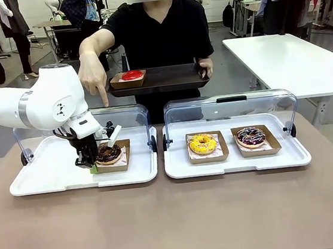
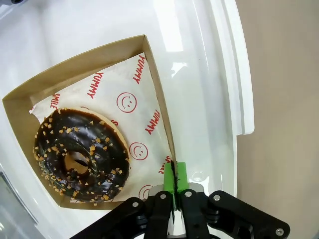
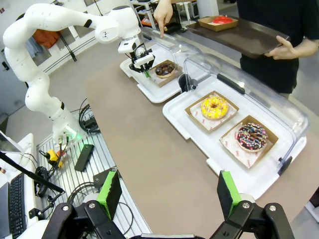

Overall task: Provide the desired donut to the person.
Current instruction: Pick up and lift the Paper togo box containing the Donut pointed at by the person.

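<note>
A chocolate donut with nut crumbs lies in a brown cardboard tray on the left white tray. My left gripper is shut, its green pads pinching the near wall of that cardboard tray. The person stands at the far side, one hand pointing a finger down at the chocolate donut. The other hand holds a dark serving tray with a red donut on it. My right gripper is open, high above the table's near side.
The right white tray holds a yellow donut and a dark sprinkled donut, each in cardboard. Clear lids stand raised behind both trays. The brown tabletop in front is bare.
</note>
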Controlling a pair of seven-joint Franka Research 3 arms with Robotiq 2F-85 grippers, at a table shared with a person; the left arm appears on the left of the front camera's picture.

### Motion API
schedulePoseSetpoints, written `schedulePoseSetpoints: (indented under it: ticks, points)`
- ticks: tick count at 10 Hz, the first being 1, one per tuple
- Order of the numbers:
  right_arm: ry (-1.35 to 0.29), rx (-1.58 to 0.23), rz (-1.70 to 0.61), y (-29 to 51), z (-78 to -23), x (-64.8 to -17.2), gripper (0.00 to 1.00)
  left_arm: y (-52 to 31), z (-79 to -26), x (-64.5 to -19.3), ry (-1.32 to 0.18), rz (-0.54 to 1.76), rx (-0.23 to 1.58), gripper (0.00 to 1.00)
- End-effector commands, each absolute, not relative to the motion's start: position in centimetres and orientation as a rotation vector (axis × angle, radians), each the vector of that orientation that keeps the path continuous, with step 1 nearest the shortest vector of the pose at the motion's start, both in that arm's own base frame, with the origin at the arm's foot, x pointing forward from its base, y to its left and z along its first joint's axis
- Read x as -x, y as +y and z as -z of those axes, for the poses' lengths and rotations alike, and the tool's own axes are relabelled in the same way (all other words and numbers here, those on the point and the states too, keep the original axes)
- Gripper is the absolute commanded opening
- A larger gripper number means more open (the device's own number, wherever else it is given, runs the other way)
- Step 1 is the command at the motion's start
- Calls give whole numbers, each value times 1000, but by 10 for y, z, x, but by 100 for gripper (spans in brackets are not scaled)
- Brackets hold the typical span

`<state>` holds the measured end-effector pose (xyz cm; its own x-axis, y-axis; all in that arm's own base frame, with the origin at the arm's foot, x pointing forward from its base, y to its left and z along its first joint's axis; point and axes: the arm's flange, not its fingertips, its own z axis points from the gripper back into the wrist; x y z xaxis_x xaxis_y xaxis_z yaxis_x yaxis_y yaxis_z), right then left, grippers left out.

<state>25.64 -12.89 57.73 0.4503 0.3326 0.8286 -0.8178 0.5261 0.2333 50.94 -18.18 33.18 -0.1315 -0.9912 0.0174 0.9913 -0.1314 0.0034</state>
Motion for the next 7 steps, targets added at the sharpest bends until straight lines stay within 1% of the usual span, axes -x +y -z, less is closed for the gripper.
schedulePoseSetpoints:
  ticks: [1, 3, 4, 7]
  points:
    - [-817, -705, -791, -130, -577, -257, 100, -184, -339, -501, 63, 1724, -7, 0]
    - [-817, -705, -791, -130, -577, -257, 100, -188, -372, -469, 100, 1774, 9, 0]
    - [-817, -705, -791, -130, -577, -257, 100, -191, -399, -446, 111, 1791, 2, 0]
    - [-817, -705, -791, -130, -577, -257, 100, -203, -470, -377, 90, 1822, -52, 0]
